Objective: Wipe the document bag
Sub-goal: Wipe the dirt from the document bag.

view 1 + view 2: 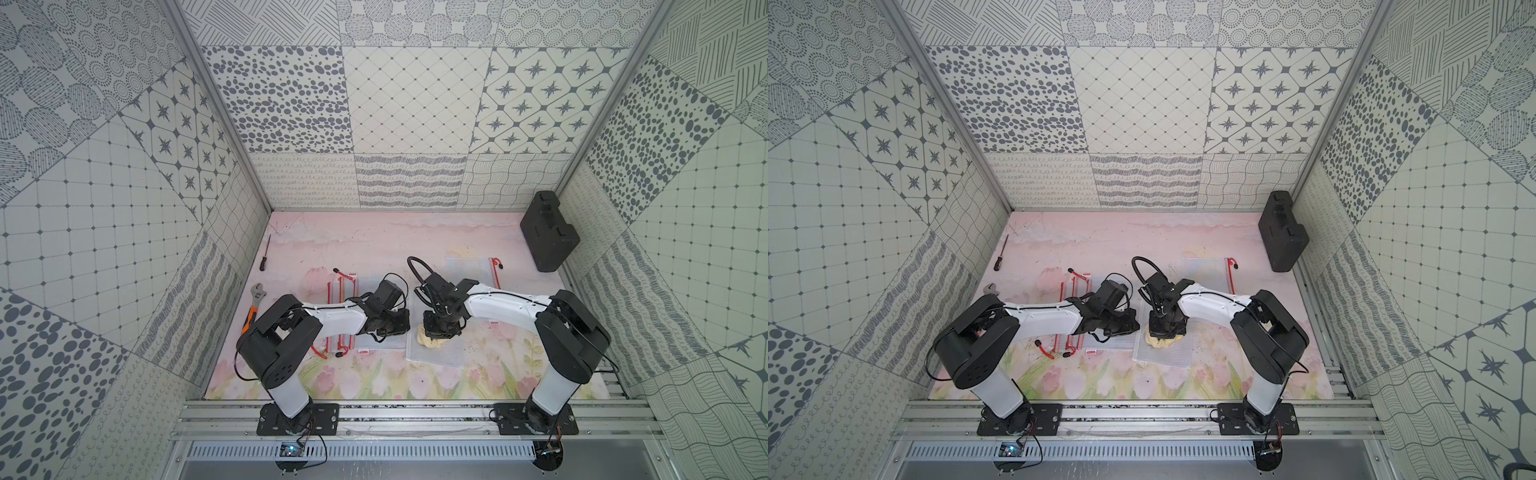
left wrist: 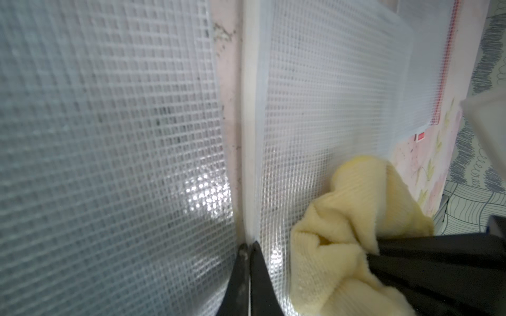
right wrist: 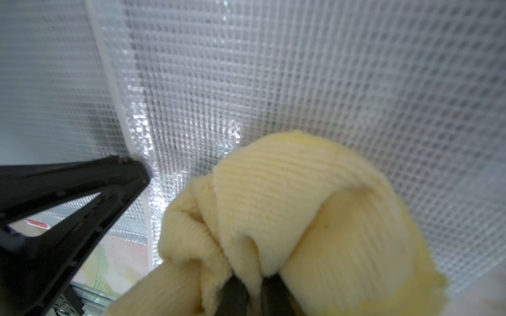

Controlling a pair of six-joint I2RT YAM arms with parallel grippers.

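Note:
The document bag (image 1: 432, 358) (image 1: 1163, 356) is a clear mesh pouch with a white edge, lying flat on the floral mat in both top views. A crumpled yellow cloth (image 1: 430, 341) (image 1: 1160, 341) (image 3: 301, 205) (image 2: 356, 219) rests on the document bag (image 3: 328, 82) (image 2: 328, 109). My right gripper (image 1: 440, 330) (image 1: 1167, 330) (image 3: 250, 287) points down, shut on the cloth. My left gripper (image 1: 407, 328) (image 1: 1136, 326) (image 2: 249, 245) is shut, with its tips pressed on the bag's white left edge, just beside the cloth. It also shows in the right wrist view as the left gripper (image 3: 142, 169).
Other mesh bags with red zippers (image 1: 345, 307) lie under my left arm, and one more bag (image 1: 469, 270) sits behind the right gripper. A black case (image 1: 548, 230) stands at the back right. A screwdriver (image 1: 265, 253) and an orange-handled wrench (image 1: 255, 303) lie at the left.

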